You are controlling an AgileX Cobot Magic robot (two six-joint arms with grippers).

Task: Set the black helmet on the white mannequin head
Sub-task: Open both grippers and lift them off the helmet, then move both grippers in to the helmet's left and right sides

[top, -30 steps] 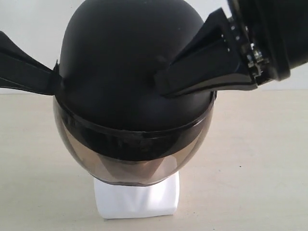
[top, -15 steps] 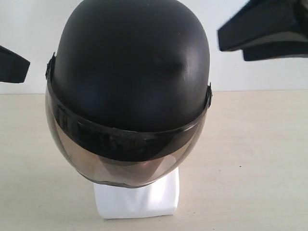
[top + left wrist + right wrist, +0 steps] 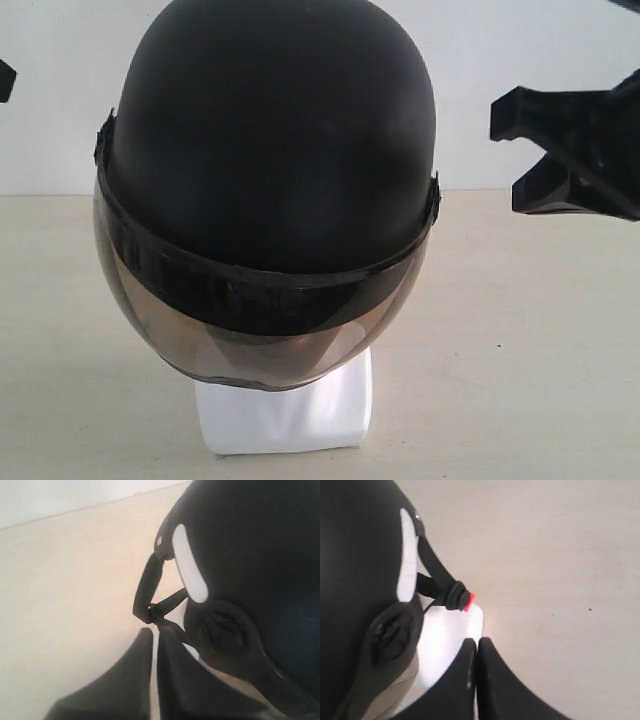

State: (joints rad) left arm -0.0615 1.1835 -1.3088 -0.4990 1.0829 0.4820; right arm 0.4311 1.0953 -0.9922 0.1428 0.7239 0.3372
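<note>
The black helmet (image 3: 270,150) sits fully over the white mannequin head (image 3: 285,415), visor lowered; placement appears complete. The left gripper (image 3: 154,632) and right gripper (image 3: 477,642) flank it, fingers pressed together on nothing, apart from the shell.

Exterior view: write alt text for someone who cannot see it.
A black helmet sits on a white mannequin head, smoky visor down over the face; only the white base shows below, on a beige table. The right end effector hangs at the right edge, clear of the helmet.
</note>
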